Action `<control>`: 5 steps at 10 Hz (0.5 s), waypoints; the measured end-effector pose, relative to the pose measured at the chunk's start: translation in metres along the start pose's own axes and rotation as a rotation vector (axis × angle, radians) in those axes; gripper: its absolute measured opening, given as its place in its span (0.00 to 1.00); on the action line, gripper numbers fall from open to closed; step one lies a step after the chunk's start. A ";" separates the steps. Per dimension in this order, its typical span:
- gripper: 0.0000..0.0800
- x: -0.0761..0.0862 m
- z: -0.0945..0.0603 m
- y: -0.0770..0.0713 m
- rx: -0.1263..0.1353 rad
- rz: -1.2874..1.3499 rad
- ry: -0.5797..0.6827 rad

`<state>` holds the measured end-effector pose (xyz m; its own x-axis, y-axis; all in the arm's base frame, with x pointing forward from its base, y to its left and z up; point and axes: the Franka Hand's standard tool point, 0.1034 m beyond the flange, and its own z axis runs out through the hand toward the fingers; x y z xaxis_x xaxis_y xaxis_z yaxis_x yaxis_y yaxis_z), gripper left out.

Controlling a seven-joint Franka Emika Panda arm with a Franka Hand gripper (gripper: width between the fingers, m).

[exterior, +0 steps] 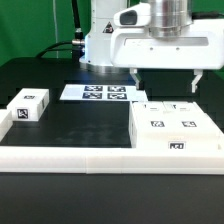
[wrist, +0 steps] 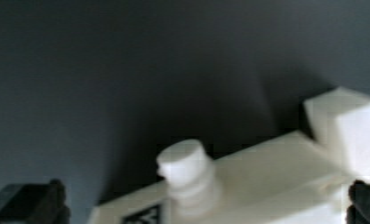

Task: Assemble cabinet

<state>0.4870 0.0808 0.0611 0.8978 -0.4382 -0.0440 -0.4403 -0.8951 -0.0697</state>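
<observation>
The black counter (exterior: 70, 130) carries everything. The arm (exterior: 150, 35) hangs over its far side, toward the exterior view's right. The cabinet (exterior: 175, 132), the biggest white piece, lies flat on that right side, just inside the front rail (exterior: 60, 155), with its tags facing up. The marker board (exterior: 95, 92) lies behind it, near the middle. A small tagged block (exterior: 28, 105) stands well apart at the exterior view's left, apparently loose.

The jaws hang spread wide above the cabinet's far edge, pinching nothing. The wrist view shows a white peg (wrist: 182, 162) beneath them. I judge the assembly unfinished: the block is not yet fetched or fitted, and no grasp has begun.
</observation>
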 end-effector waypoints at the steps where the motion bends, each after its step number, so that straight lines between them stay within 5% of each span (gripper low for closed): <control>1: 1.00 -0.001 0.000 -0.002 0.000 -0.036 0.000; 5: 1.00 -0.002 0.001 -0.003 0.000 -0.056 -0.001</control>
<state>0.4865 0.0844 0.0605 0.9211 -0.3872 -0.0414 -0.3893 -0.9183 -0.0722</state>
